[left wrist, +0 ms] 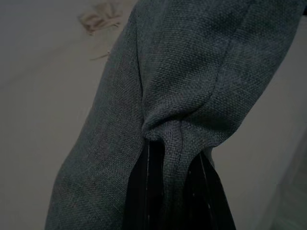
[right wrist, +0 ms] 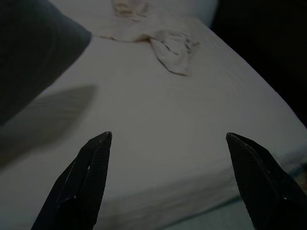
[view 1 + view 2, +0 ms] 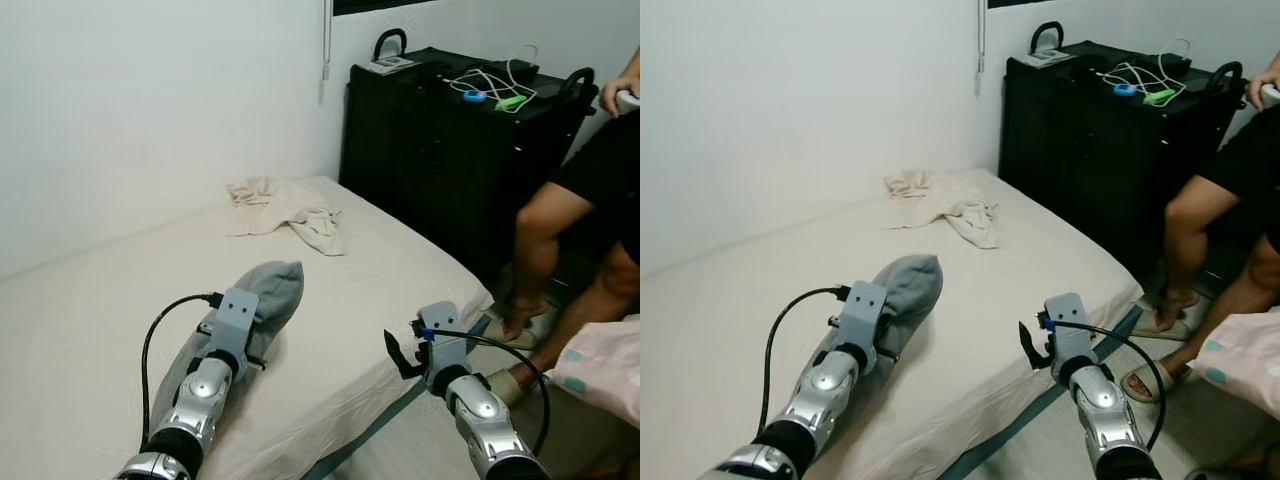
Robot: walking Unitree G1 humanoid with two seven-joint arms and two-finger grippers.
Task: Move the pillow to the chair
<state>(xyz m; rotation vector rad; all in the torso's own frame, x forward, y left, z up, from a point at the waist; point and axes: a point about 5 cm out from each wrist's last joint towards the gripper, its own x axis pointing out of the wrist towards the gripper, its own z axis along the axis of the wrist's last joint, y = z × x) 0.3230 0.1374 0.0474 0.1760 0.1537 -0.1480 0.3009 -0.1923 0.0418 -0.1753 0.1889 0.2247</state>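
Observation:
A grey pillow (image 3: 272,287) is held up above the cream bed (image 3: 100,320), in front of my left arm. My left gripper (image 1: 175,146) is shut on a fold of its grey fabric along a seam, with the black fingers (image 1: 144,191) pinching from both sides. The pillow (image 2: 33,57) casts a shadow on the sheet beneath it. My right gripper (image 2: 168,136) is open and holds nothing. It hovers at the bed's near right edge (image 3: 405,352), to the right of the pillow and apart from it.
A crumpled beige cloth (image 3: 290,212) lies at the far end of the bed. Beyond it a black dresser (image 3: 440,150) carries cables. At the right sits a person, legs (image 3: 545,230) near the bed corner. A pink patterned cushion (image 3: 605,365) is at the right edge.

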